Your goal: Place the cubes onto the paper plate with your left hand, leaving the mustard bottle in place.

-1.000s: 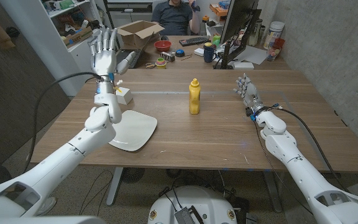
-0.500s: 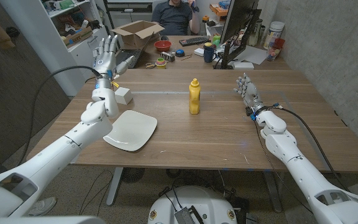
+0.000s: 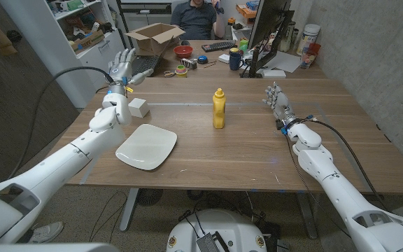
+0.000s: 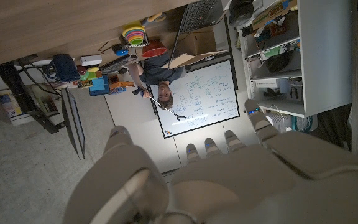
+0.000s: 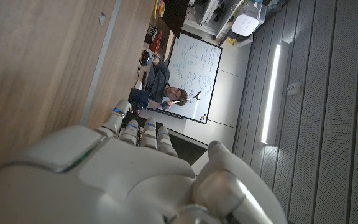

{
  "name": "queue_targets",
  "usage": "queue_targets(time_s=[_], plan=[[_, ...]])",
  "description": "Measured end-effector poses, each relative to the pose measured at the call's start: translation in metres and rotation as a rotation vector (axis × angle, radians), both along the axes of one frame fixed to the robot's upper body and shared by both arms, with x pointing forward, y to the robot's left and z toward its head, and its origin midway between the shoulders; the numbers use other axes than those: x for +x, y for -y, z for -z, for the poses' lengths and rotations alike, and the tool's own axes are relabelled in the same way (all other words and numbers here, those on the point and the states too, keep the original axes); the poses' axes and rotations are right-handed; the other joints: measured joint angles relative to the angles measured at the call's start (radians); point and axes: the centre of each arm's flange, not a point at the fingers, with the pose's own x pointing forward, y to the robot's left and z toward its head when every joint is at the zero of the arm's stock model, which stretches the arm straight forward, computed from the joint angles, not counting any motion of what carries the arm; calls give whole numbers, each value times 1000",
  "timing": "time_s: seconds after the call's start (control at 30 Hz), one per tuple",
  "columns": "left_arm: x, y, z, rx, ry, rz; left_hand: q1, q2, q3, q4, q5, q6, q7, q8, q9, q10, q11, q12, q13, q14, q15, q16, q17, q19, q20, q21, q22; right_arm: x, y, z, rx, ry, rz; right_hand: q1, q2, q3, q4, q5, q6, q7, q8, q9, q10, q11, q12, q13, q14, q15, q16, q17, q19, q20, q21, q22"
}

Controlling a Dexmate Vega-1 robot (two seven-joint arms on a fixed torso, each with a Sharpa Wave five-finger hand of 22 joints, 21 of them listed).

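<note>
1. Lower than a second ago, the left hand (image 3: 122, 66) has dropped from well above the table toward the far left edge, and its arm now stretches flatter across the wood.
2. Its fingers are spread apart and grasp nothing; the left wrist view shows the same hand (image 4: 229, 180) from behind with fingertips apart against the room beyond.
3. Just beside the left forearm, the white cube (image 3: 139, 107) sits on the table, fully uncovered now where the arm partly hid it before; it has not moved.
4. Nearer the robot, the paper plate (image 3: 147, 147) lies bare, apart from the cube and unchanged.
5. At mid-table the mustard bottle (image 3: 218, 109) stands upright in the same spot.
6. Over on the right side, the right hand (image 3: 278, 103) stays put, fingers loosely extended, holding nothing.
7. Behind the table a seated person (image 3: 196, 17) is in view.
</note>
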Motion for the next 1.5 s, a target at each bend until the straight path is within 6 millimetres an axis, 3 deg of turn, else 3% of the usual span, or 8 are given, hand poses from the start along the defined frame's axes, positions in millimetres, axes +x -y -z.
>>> queue_targets(time_s=[0.9, 1.5], plan=[[28, -15, 16, -19, -250, -53, 3, -14, -22, 0, 19, -14, 0, -5, 0, 5, 5, -4, 0, 5, 5, 0, 3, -18, 0, -36, 0, 4, -1, -2, -10, -3, 7, 0, 0, -4, -4, 7, 0, 0, 0, 0, 0, 0, 0, 0, 0, 0, 0, 0, 0, 0, -8, 0], [46, -23, 24, -12, -375, -81, 12, -22, -33, -6, 27, -14, 0, -1, 0, 5, 5, 8, 0, 14, -4, 3, 3, 15, -4, -45, 0, 2, -1, -4, -22, 5, 7, 0, 0, -4, -4, 7, 0, 0, 0, 0, 0, 0, 0, 0, 0, 0, 0, 0, 0, 0, -15, 0]])
